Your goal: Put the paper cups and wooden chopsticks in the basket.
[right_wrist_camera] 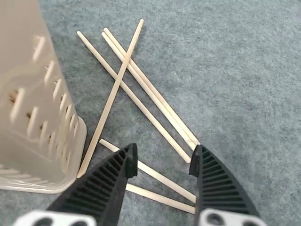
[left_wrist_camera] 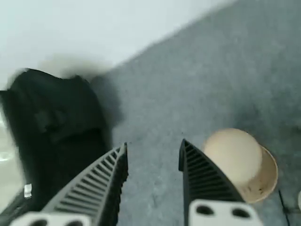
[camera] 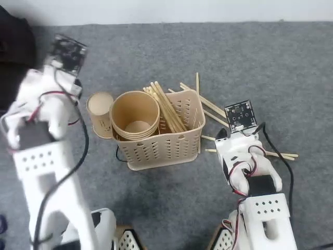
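From above, I see the basket [camera: 166, 148] on grey carpet [camera: 260, 62], holding a stack of paper cups [camera: 136, 119] and a bundle of chopsticks [camera: 167, 108]. A lone paper cup [camera: 100, 113] sits just beside its outer wall (the left arm's side), and loose chopsticks [camera: 210, 103] lie on the opposite side.

On my left wrist camera the left gripper [left_wrist_camera: 153, 153] is spread and holds nothing. The lone paper cup is just beside it, possibly tipped; I can't be sure.

On the right wrist camera the right gripper [right_wrist_camera: 163, 157] is likewise spread, hovering over the loose chopsticks next to the basket.
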Robot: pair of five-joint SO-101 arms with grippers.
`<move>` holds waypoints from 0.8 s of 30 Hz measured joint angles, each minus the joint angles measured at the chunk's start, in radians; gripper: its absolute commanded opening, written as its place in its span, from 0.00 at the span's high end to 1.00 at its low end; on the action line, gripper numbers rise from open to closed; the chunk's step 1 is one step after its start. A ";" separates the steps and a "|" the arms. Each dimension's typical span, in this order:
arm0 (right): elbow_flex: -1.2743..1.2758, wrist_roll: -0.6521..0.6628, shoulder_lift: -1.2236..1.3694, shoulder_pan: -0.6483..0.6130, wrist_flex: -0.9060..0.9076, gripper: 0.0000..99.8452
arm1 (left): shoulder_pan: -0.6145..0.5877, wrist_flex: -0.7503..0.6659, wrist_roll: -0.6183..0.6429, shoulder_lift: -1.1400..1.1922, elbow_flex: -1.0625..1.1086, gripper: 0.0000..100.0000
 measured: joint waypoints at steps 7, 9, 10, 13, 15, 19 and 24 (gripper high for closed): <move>0.000 0.000 0.000 0.000 0.000 0.81 | 0.011 -0.209 0.023 0.290 0.025 0.84; 0.000 0.000 0.000 0.000 0.000 0.81 | 0.028 -0.216 0.032 0.344 0.025 0.84; 0.000 0.000 0.000 0.000 -0.002 0.81 | 0.038 -0.216 0.034 0.359 0.025 0.84; 0.000 0.000 0.000 0.000 -0.017 0.81 | 0.057 -0.219 0.038 0.379 0.025 0.84; 0.000 0.000 0.000 -0.002 -0.018 0.81 | 0.058 -0.226 0.038 0.404 0.025 0.84; 0.000 0.000 0.000 -0.002 -0.018 0.81 | 0.058 -0.262 0.043 0.471 0.021 0.84; 0.000 0.000 0.000 0.000 -0.018 0.81 | 0.029 -0.275 0.043 0.500 0.014 0.84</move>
